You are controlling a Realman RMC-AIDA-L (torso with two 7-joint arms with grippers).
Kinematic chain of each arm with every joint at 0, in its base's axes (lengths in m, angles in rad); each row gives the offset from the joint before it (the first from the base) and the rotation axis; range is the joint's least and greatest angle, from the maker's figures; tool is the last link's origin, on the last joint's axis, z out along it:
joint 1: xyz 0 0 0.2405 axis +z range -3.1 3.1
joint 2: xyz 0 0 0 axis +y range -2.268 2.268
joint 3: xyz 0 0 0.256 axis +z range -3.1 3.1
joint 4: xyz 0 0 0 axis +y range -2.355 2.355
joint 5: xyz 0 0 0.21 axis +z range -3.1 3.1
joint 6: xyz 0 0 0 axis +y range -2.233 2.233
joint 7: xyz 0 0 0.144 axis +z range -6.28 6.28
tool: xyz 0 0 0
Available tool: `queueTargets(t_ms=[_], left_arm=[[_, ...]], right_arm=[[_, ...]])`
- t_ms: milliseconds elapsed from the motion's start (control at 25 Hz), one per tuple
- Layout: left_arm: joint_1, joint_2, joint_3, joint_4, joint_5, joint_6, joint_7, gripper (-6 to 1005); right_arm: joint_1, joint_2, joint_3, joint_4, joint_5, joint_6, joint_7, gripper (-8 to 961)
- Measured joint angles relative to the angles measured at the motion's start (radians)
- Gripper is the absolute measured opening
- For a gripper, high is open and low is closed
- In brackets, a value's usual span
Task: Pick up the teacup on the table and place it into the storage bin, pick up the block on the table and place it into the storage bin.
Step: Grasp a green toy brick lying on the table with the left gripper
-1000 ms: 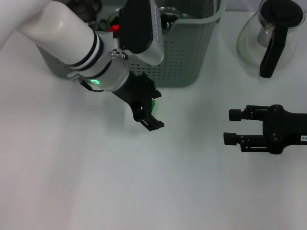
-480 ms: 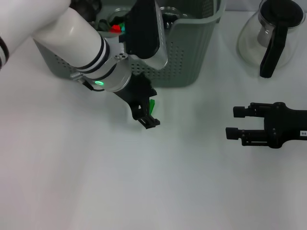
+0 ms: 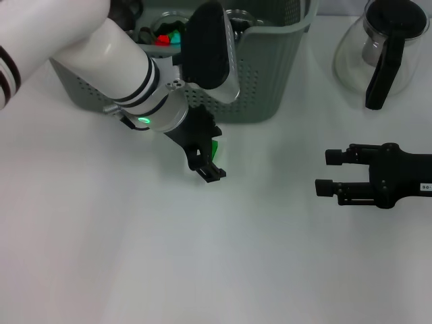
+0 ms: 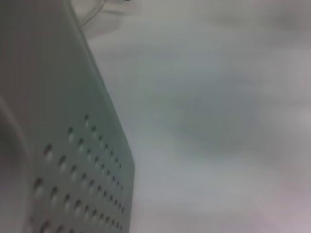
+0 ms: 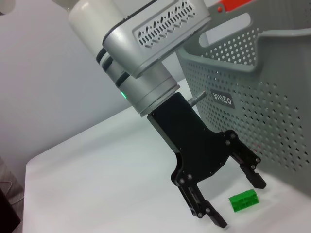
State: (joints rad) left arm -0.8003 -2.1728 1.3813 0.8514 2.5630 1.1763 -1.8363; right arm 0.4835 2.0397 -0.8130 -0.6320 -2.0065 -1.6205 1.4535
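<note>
Storage bin (image 3: 270, 81) at the worktop's (image 3: 135, 256) far edge, lettering on its grey side unreadable. Left gripper (image 5: 231, 191) poised over green block (image 5: 244, 200) just before the bin, fingers apart for the grab. Right gripper (image 3: 331, 173) idle, well apart, fingers spread.

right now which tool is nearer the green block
Left. The left tool hangs open right over the green block in front of the storage bin, one finger on each side, not touching. The right tool hangs open above the table, well off to the block's right.
</note>
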Motion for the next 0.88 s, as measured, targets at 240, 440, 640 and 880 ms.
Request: queueTargets(t_ms=[240, 440, 640, 880], left_arm=[[0.000, 0.002, 0.024, 0.000, 0.003, 0.014, -0.002, 828], [0.007, 0.005, 0.024, 0.013, 0.003, 0.070, -0.004, 827], [0.045, 0.006, 0.027, 0.075, 0.012, 0.134, -0.018, 828], [0.083, 0.003, 0.029, 0.138, 0.026, 0.177, -0.031, 827]], right_arm=[[0.002, 0.001, 0.000, 0.000, -0.001, -0.001, 0.000, 789], [0.003, 0.002, 0.000, 0.000, -0.002, -0.004, -0.001, 789], [0.003, 0.001, 0.000, 0.000, 0.001, -0.004, -0.001, 788], [0.005, 0.001, 0.000, 0.000, 0.003, -0.002, -0.001, 787]])
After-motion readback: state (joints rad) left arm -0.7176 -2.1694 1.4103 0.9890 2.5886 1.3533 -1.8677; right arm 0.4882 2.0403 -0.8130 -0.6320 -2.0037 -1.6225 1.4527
